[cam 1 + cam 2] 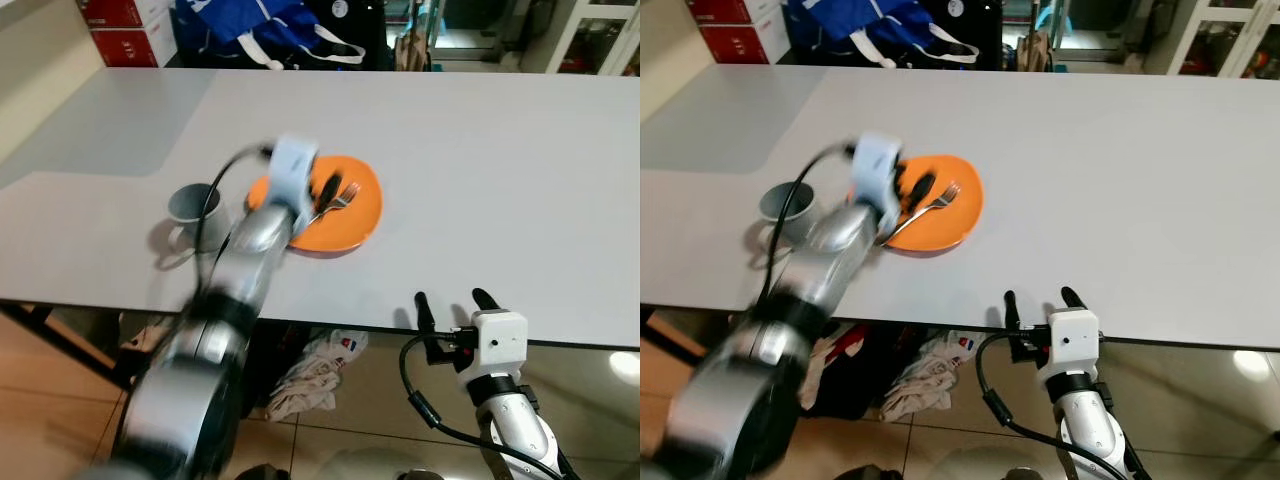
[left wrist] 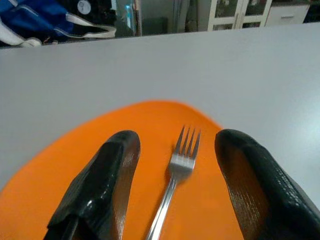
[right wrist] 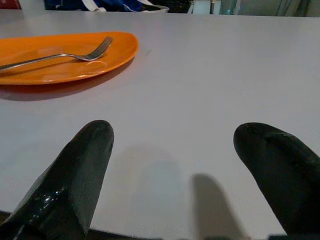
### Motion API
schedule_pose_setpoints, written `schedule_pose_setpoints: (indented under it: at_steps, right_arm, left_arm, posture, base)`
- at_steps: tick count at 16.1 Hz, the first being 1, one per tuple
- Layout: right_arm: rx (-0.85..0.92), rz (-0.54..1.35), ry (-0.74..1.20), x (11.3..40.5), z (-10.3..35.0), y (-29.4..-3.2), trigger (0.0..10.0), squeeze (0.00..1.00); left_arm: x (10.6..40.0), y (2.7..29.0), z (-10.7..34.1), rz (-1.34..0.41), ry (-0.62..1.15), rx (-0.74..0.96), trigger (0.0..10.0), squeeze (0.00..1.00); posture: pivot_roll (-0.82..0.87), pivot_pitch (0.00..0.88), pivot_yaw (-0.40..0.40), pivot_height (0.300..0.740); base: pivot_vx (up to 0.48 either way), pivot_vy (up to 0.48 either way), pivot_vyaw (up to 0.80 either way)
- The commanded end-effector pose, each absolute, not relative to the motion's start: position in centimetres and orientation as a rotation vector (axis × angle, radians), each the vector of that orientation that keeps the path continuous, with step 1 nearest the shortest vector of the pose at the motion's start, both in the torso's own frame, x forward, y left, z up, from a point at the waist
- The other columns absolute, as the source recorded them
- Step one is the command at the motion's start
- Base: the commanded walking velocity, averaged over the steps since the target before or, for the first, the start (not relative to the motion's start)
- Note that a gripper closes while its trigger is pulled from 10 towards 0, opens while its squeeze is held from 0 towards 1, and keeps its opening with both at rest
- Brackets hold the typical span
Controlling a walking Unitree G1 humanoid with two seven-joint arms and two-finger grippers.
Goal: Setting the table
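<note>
An orange plate (image 1: 362, 212) sits near the middle of the grey table (image 1: 480, 150), and a silver fork (image 1: 340, 198) lies on it with its tines pointing away from me. My left gripper (image 2: 178, 137) hovers low over the plate, open, with one black finger on each side of the fork (image 2: 182, 155) and neither touching it. The left arm looks blurred. A grey mug (image 1: 190, 205) stands just left of the plate. At the table's front edge, my right gripper (image 1: 452, 297) is open and holds nothing.
A blue bag (image 1: 250, 25) and red boxes (image 1: 120, 25) sit beyond the table's far edge. A crumpled cloth (image 1: 315, 375) lies on the floor under the front edge. The table's right half is bare.
</note>
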State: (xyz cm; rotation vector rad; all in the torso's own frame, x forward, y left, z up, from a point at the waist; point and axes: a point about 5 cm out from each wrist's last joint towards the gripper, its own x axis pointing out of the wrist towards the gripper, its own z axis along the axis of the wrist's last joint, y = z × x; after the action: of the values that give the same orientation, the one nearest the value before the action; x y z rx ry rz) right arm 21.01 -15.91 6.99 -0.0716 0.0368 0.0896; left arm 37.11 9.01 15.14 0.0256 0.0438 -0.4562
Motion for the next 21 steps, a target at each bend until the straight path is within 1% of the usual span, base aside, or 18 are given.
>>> schedule_pose_setpoints:
  at_steps: [1, 2, 4, 6, 7, 8, 9, 10, 13, 14, 21]
  right_arm:
    - [-0.066, 0.084, 0.037, 21.4, 7.1, -15.9, 10.0, 0.0]
    - [-0.065, 0.084, 0.036, 21.5, 7.1, -15.8, 10.0, 0.0]
    - [-0.057, 0.076, 0.031, 21.7, 7.3, -15.9, 10.0, 0.0]
    - [-0.058, 0.071, 0.034, 21.8, 7.2, -16.1, 10.0, 0.0]
    - [-0.059, 0.07, 0.034, 21.8, 7.3, -16.2, 10.0, 0.0]
    - [-0.061, 0.073, 0.033, 21.8, 7.3, -16.2, 10.0, 0.0]
    - [-0.062, 0.074, 0.033, 21.9, 7.4, -16.2, 10.0, 0.0]
    - [-0.066, 0.075, 0.031, 21.9, 7.5, -16.4, 10.0, 0.0]
    - [-0.07, 0.077, 0.028, 22.0, 7.6, -16.4, 10.0, 0.0]
    - [-0.07, 0.077, 0.028, 22.0, 7.6, -16.4, 10.0, 0.0]
    - [-0.067, 0.073, 0.041, 22.0, 7.3, -16.5, 10.0, 0.0]
  left_arm:
    - [36.0, 9.3, 16.2, -0.505, -0.009, 0.013, 10.0, 0.0]
    - [35.3, 9.6, 16.0, -0.517, -0.007, -0.001, 10.0, 0.0]
    - [32.8, 10.1, 14.9, -0.538, 0.002, -0.023, 10.0, 0.0]
    - [30.5, 11.3, 13.1, -0.505, 0.012, 0.038, 10.0, 0.0]
    - [29.4, 12.3, 11.3, -0.458, 0.021, 0.145, 10.0, 0.0]
    - [28.3, 12.6, 9.6, -0.457, 0.07, 0.191, 10.0, 0.0]
    - [28.3, 12.7, 9.4, -0.431, 0.095, 0.148, 10.0, 0.0]
    - [28.7, 12.5, 10.2, -0.38, 0.093, 0.092, 10.0, 0.0]
    - [29.6, 12.7, 10.9, -0.323, 0.071, 0.08, 10.0, 0.0]
    - [29.9, 12.7, 11.0, -0.303, 0.07, 0.048, 10.0, 0.0]
    - [30.3, 12.4, 10.8, -0.281, 0.11, 0.008, 10.0, 0.0]
  posture:
    - [-0.12, 0.002, 0.077, 0.736]
    - [-0.12, 0.001, 0.076, 0.736]
    - [-0.11, 0.0, 0.073, 0.736]
    - [-0.11, 0.0, 0.074, 0.736]
    - [-0.11, 0.0, 0.067, 0.736]
    - [-0.11, 0.0, 0.062, 0.736]
    - [-0.11, 0.0, 0.062, 0.736]
    - [-0.11, 0.0, 0.054, 0.736]
    - [-0.12, 0.0, 0.051, 0.736]
    - [-0.12, 0.0, 0.051, 0.736]
    - [-0.13, 0.0, 0.053, 0.736]
  base:
    - [0.0, 0.0, 0.0]
    - [0.0, 0.0, 0.0]
    - [0.0, 0.0, 0.0]
    - [0.0, 0.0, 0.0]
    - [0.0, 0.0, 0.0]
    - [0.0, 0.0, 0.0]
    - [0.0, 0.0, 0.0]
    - [0.0, 0.0, 0.0]
    - [0.0, 0.0, 0.0]
    - [0.0, 0.0, 0.0]
    - [0.0, 0.444, 0.0]
